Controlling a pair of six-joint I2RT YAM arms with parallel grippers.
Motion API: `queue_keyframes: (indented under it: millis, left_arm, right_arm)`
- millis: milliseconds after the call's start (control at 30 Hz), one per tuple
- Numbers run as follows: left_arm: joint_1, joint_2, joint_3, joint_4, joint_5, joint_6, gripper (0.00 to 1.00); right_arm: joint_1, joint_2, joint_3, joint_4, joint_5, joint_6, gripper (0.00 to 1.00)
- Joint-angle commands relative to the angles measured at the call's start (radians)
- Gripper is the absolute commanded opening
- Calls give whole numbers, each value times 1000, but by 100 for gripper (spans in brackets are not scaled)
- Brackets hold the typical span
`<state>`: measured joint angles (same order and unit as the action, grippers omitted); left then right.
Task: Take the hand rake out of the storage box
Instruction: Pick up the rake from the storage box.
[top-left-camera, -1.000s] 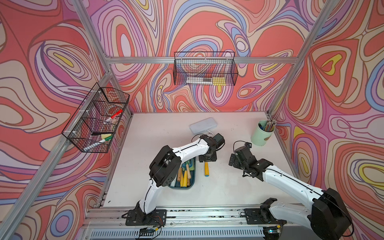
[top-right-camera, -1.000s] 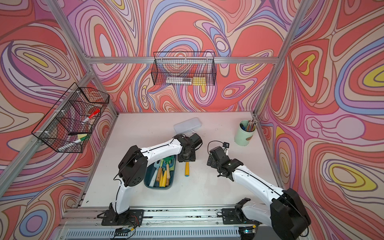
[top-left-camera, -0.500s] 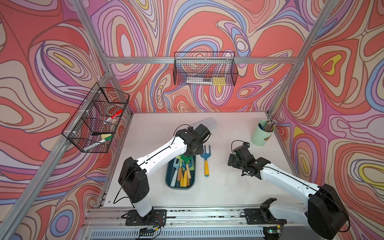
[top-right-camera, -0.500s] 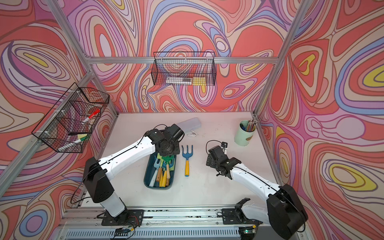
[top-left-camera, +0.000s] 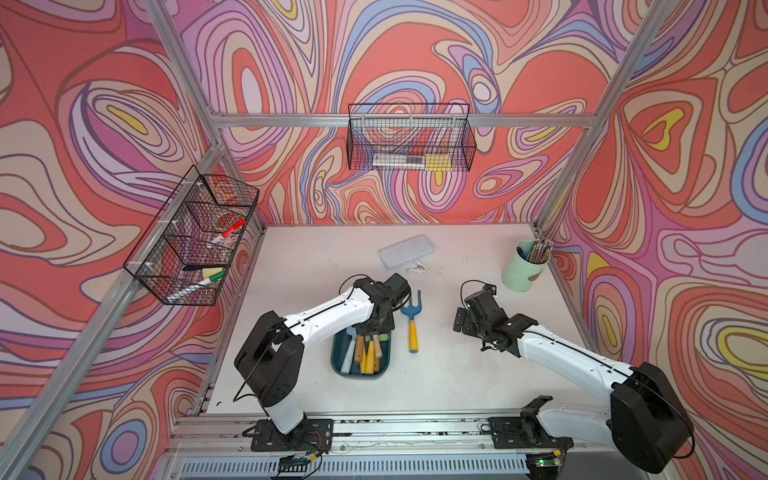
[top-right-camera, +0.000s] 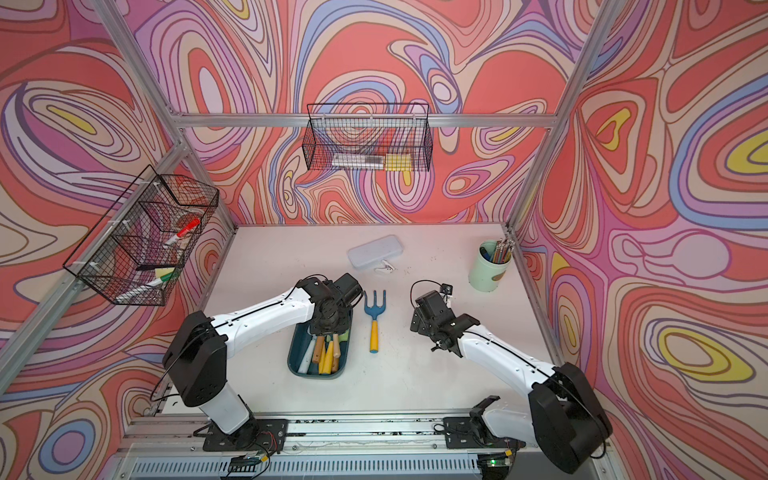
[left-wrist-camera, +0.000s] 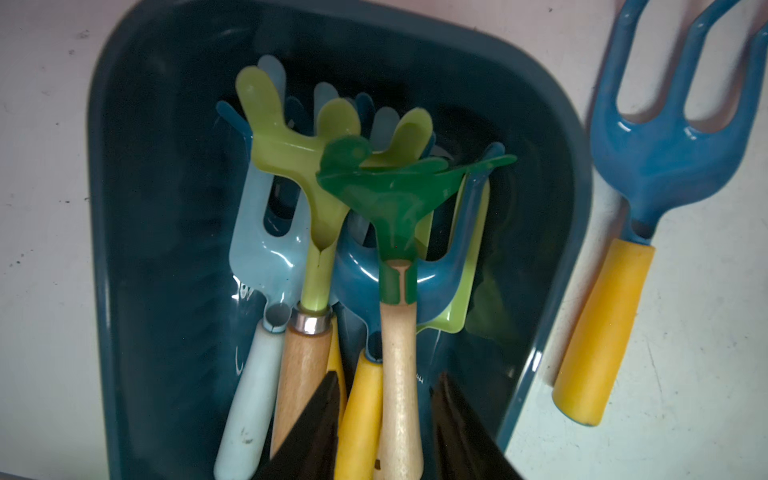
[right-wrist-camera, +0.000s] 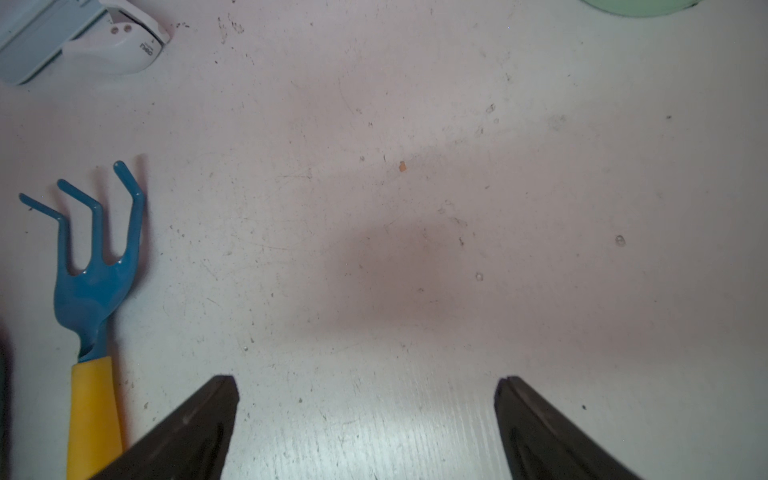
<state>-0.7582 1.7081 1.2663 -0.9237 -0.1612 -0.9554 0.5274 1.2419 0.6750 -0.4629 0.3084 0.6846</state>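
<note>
Left gripper (left-wrist-camera: 388, 432): hovering above the storage box (left-wrist-camera: 137, 249), dark fingers (left-wrist-camera: 316, 428) set narrow but apart. Over two handles side by side, a yellow one and the pale wooden one of the green rake (left-wrist-camera: 399, 232), with a dark sliver showing between wood and finger. Right gripper (right-wrist-camera: 365, 386): spread wide, holding nothing, hovering over bare table (right-wrist-camera: 415, 208).

Left arm (top-left-camera: 328, 316): stretched forward and inward from its base, wrist bent down over the far half of the box. Right arm (top-left-camera: 561, 357): reaching low toward the middle of the table, well apart from the box.

Counted in both top views: six handles in the box, one white, two yellow, three wooden, heads overlapping. Outside it, one blue hand rake (top-left-camera: 412, 320), three bent prongs and a yellow handle, flat on the table just beside the box on the right arm's side, parallel to it.

Further out: one pale grey case (top-left-camera: 407, 257), one small white gadget (top-left-camera: 417, 270) just beside it, one mint cup of pencils (top-left-camera: 521, 270) near the far right corner. Two black wire baskets, one (top-left-camera: 409, 143) on the back wall and one (top-left-camera: 191, 237) on the left wall, markers inside.

White tabletop, scuffed and speckled. Aluminium frame (top-left-camera: 399, 120); swirled coral, lilac and cream walls (top-left-camera: 124, 104) on three sides.
</note>
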Motion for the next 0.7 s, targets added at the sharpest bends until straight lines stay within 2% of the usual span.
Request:
queue_keyframes:
  millis: [0,300,667]
  left_arm:
    - [5,44,-5,19,-4,-6,38]
    - [5,121,2,5,-35,-26,34]
    - [5,111,-37,18,-52,-33,25]
  right_arm:
    - [8,-7,6,14,-1,-4,98]
    - [8,-13,5,13,-5,0,98]
    - [8,6,-8,38,-28,2,98]
